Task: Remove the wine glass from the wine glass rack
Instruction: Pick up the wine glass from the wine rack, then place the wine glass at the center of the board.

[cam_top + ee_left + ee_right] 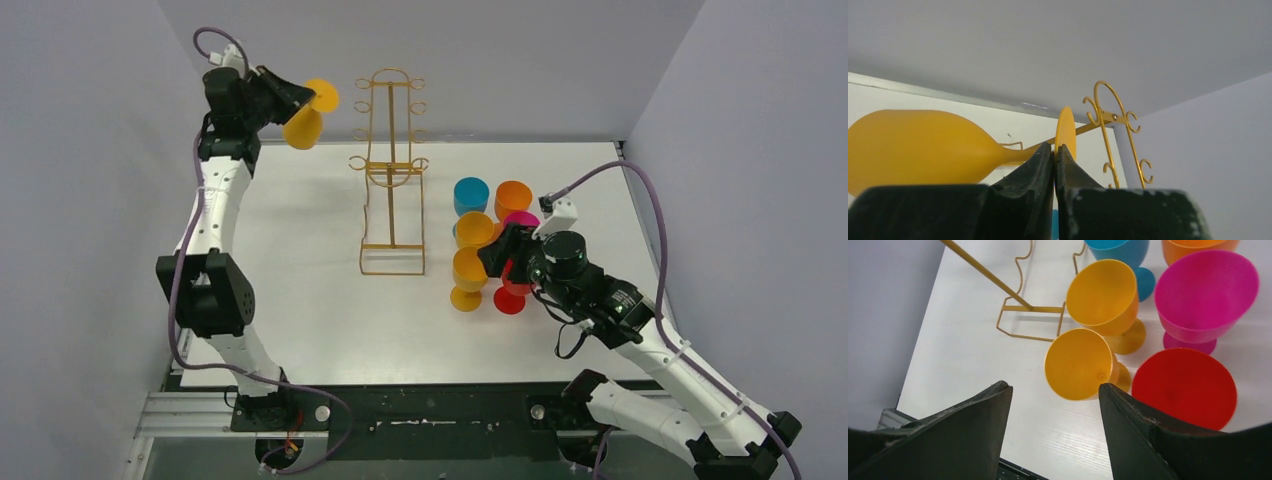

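A yellow wine glass (303, 122) hangs in the air at the far left, tipped on its side and clear of the wine glass rack (392, 170). My left gripper (296, 101) is shut on its thin stem. In the left wrist view the bowl (923, 145) lies left of the jaws, the round foot (1066, 131) stands just behind my left gripper (1054, 146), and the gold rack (1113, 125) stands beyond. The rack's hooks that show are bare. My right gripper (1055, 387) is open with nothing in it, hovering over the table beside standing glasses.
Several glasses stand upright right of the rack: blue (471, 195), orange (513, 198), pink (1205, 295), two yellow (1103, 290) (1079, 365), and red (1184, 387). The rack's wire base (1030, 320) lies on the white table (320, 300). Grey walls close in on three sides.
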{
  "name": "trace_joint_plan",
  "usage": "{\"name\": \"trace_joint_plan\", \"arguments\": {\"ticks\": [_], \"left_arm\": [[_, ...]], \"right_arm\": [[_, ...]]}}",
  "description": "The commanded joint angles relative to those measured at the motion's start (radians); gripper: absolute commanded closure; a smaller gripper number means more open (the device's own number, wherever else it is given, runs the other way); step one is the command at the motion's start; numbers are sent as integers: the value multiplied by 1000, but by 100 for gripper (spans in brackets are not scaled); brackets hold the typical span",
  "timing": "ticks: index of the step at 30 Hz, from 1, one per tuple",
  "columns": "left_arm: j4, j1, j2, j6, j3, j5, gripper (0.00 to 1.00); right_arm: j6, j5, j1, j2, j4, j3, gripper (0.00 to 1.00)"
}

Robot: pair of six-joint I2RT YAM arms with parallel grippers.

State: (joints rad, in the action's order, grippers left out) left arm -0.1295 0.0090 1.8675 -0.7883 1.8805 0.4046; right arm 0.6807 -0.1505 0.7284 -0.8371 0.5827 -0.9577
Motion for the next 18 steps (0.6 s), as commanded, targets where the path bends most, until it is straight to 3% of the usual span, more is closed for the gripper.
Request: {"name": "trace_joint_plan", "arguments": {"ticks": [1, 5, 14, 18], "left_arm": [[177, 108, -238, -27, -152, 63, 100], [131, 176, -387, 22, -259, 94, 100], [263, 234, -783, -8, -878, 270, 100], [275, 238, -850, -23, -1029, 394, 100]], "right_arm": [[-55, 92, 13, -69, -140, -40, 35], [-92, 74, 63, -129, -270, -32, 34], [-299, -155, 289, -331, -495, -68, 25], [-264, -102, 311, -362, -520, -81, 25]]}}
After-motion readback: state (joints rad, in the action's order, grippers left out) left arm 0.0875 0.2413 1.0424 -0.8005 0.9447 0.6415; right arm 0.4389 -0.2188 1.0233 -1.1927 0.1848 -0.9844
